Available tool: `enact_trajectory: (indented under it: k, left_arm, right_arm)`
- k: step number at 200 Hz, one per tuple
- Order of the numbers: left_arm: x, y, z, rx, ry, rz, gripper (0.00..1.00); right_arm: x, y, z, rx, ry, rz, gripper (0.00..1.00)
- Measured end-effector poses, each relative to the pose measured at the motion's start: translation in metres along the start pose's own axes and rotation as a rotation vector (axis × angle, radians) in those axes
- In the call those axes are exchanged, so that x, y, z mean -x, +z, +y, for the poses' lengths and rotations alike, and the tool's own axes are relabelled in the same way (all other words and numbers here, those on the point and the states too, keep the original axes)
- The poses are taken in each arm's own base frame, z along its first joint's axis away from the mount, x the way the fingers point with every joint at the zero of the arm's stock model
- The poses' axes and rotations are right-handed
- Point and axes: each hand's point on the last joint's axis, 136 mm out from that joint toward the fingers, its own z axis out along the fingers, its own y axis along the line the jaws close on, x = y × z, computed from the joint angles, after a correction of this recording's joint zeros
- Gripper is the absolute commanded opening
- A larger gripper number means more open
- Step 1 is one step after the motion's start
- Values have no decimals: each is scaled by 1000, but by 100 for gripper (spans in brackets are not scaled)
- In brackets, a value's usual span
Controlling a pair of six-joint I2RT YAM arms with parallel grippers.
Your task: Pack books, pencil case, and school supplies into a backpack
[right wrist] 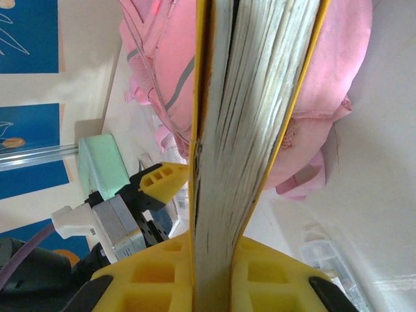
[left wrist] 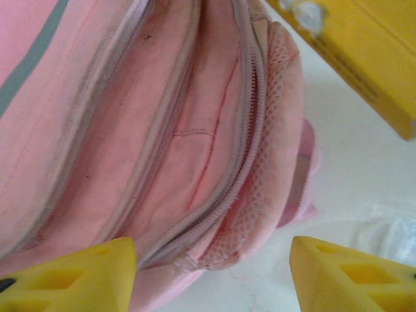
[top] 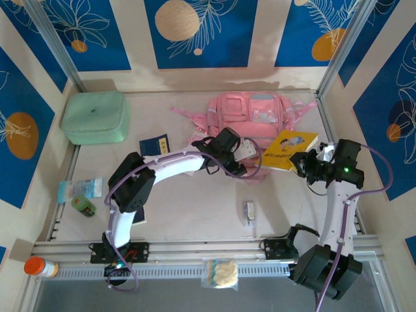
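First, at the near rail: an orange-capped bottle [top: 40, 266] on the left and a clear bag [top: 221, 273] of pale pieces in the middle. Just beyond, lying alone on the table [top: 195, 221], the small pale item [top: 249, 211], its long side pointing from near to far. On the left, a navy book [top: 138, 216] partly hidden under the left arm, with a teal packet [top: 78, 189] and a small green roll [top: 83, 206] beside it.

Further in, on the right, the right gripper [right wrist: 221, 260] clamped on the yellow book [top: 290, 149], one pad on each cover at its near right edge. Held cover up and about flat, slanting from the gripper toward the far left, its left end over the near right corner of the backpack [top: 250, 114]. From the right wrist, seen edge-on, pages toward the camera, reaching away toward the pink fabric.

In the middle, the left gripper [left wrist: 208, 276] hanging above the near end of the backpack, fingers [left wrist: 84, 279] spread wide and not closed on the fabric. Under it an unzipped pocket [left wrist: 195, 149], mouth open, pink lining inside with a thin red line.

Beyond, the backpack lying flat with front pockets up, straps trailing at the far side. Left of it and apart, a second navy book [top: 154, 145], flat. In the far left corner, a mint-green case [top: 94, 117], contents not visible.
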Motion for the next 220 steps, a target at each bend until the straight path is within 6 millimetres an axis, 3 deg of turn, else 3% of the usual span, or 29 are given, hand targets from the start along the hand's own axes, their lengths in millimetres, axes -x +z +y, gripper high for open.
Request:
enact_trajectory:
  k: [87, 134, 151, 200, 220]
  left_arm:
    - [41, 16, 48, 109, 65, -69, 59]
    - [33, 48, 58, 109, 117, 0, 57]
    - [26, 60, 66, 131, 131, 31, 48]
    - [25, 66, 77, 168, 159, 59, 0]
    - [25, 65, 78, 176, 164, 63, 0]
  right_arm:
    - [10, -4, -4, -6, 47, -50, 0]
    - [11, -4, -5, -6, 52, -52, 0]
    - [11, -4, -5, -5, 52, -53, 0]
    - [9, -2, -9, -9, 63, -47, 0]
    - [8, -2, -10, -9, 63, -45, 0]
